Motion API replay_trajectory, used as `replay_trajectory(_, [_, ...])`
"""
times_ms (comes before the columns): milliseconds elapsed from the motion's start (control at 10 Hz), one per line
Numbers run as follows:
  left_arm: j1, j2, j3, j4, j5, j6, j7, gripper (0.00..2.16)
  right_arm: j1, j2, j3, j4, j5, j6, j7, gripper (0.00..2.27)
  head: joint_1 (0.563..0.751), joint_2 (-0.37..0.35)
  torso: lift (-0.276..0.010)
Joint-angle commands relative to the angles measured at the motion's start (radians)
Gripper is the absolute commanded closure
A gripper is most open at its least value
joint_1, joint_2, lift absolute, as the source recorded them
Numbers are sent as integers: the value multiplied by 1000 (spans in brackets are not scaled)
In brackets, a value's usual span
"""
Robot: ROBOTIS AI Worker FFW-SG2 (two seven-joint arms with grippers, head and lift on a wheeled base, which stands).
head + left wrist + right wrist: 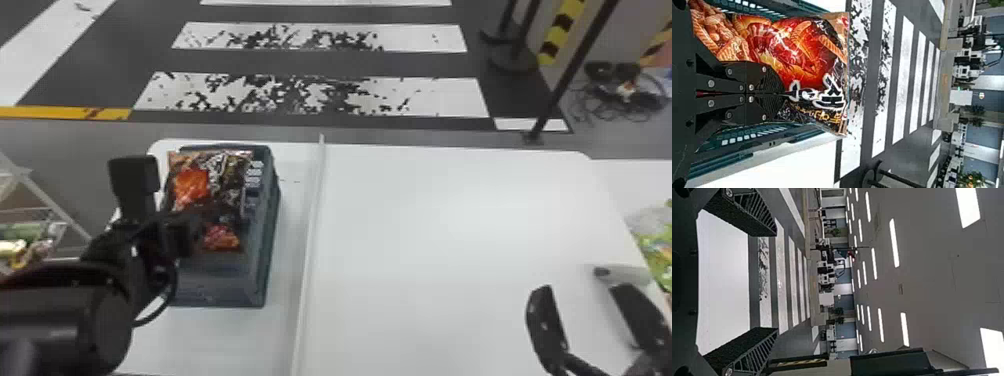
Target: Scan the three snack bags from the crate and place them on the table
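Over the dark crate (pixel 220 292), at the left of your table (pixel 425 225), is a snack bag (pixel 192 182) with red and orange pictures on a black ground. It covers much of the crate's opening; you can't tell from here whether it touches the crate. Your left gripper (pixel 187 235) comes in from the left over the bag's near part. In the left wrist view you can see the left gripper's (pixel 783 94) jaws brought together, clamped on the bag.

Just to the right of the crate, a pale raised strip (pixel 307 245) runs away from you along the tabletop. Farther over, your right gripper (pixel 582 290) is at the lower right of the head view, its jaws wide apart. Near it you have a pale object with a dark end (pixel 620 273), too unclear to name, and a green package (pixel 660 250) at the right edge. Off to your left is a white rack (pixel 55 212) with packets in it. Beyond the table you see worn white stripes on the floor (pixel 325 62) and dark posts (pixel 565 75) at the right.
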Motion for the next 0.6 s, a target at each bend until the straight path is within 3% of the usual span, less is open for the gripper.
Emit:
replay_trajectory(0, [34, -1, 1, -55, 0, -32, 2, 2128, -1, 0, 0, 2, 0, -4, 0, 70, 695, 25, -37])
replay_trajectory(300, [98, -3, -6, -179, -6, -91, 19, 2128, -4, 0, 0, 11, -5, -29, 0, 70, 695, 13, -37])
replay_trajectory(500, [124, -3, -26, -254, -44, -88, 25, 2128, -5, 0, -5, 8, -6, -29, -1, 70, 695, 6, -37])
